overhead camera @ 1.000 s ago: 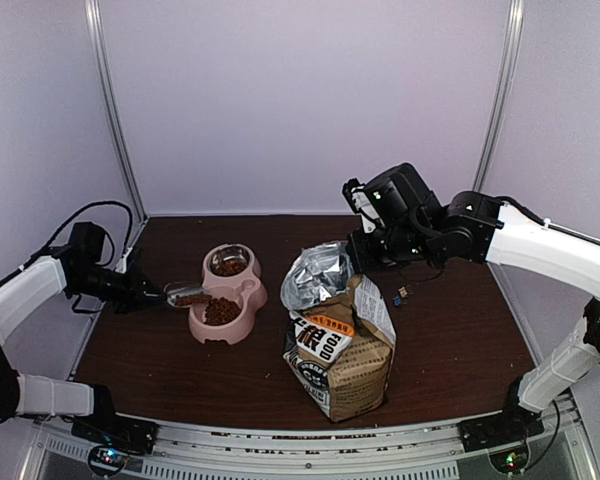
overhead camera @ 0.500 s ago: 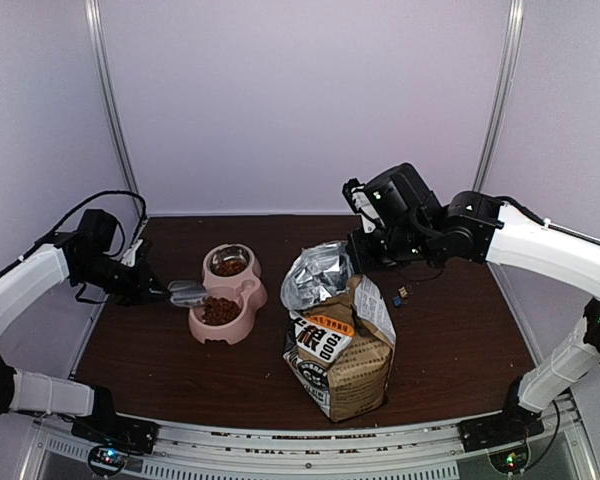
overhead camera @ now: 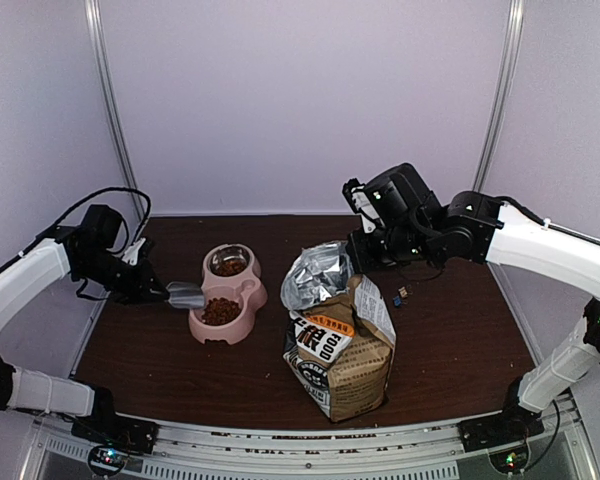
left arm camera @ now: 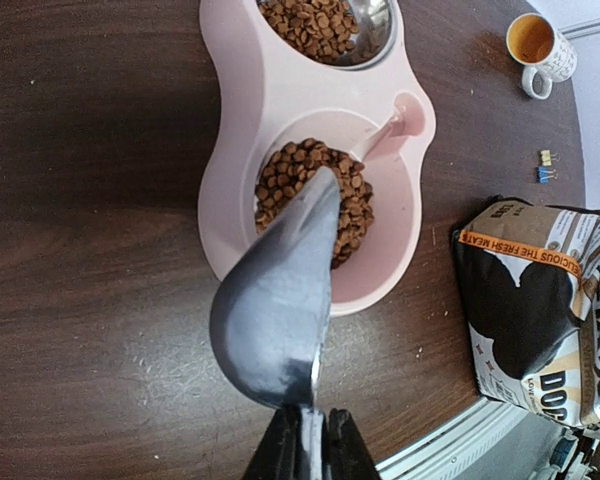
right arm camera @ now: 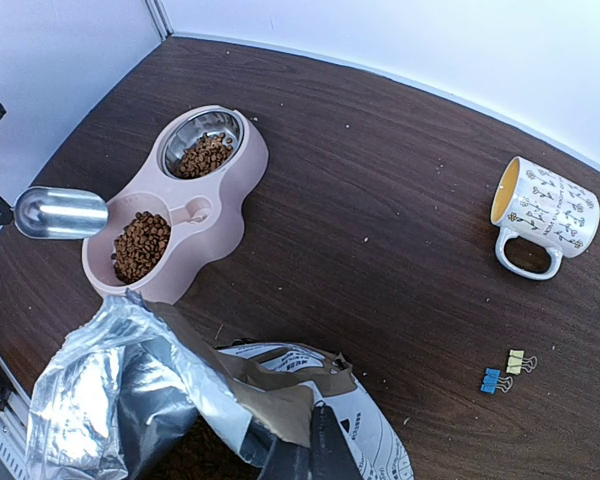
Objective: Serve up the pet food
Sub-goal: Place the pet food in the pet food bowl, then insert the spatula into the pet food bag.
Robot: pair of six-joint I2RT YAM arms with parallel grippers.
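Note:
The pet food, brown kibble, lies heaped in the near well (overhead camera: pixel 220 311) (left arm camera: pixel 315 195) (right arm camera: pixel 140 245) of a pink double bowl (overhead camera: pixel 251 294) (left arm camera: pixel 230 150) (right arm camera: pixel 232 200). More sits in its steel far well (overhead camera: pixel 229 266) (right arm camera: pixel 205 155). My left gripper (overhead camera: pixel 152 291) (left arm camera: pixel 312 420) is shut on the handle of a silver scoop (overhead camera: pixel 187 294) (left arm camera: pixel 280 300) (right arm camera: pixel 60 212), which is rolled on its side at the bowl's left rim; its inside is hidden. My right gripper (overhead camera: pixel 365 250) (right arm camera: pixel 318 425) is shut on the opened rim of the kraft dog-food bag (overhead camera: pixel 340 350) (right arm camera: pixel 271 400) (left arm camera: pixel 540 310).
A patterned mug (right arm camera: pixel 540 215) (left arm camera: pixel 540 45) lies on its side at the back right of the brown table. Binder clips (right arm camera: pixel 505 372) (overhead camera: pixel 400 293) lie near the bag. The metal front rail (overhead camera: pixel 300 440) runs below the bag; white walls close in both sides.
The left wrist has risen and rolled the scoop on its side at the near well. Kibble that showed in the scoop a second ago is no longer visible. The right arm has not moved.

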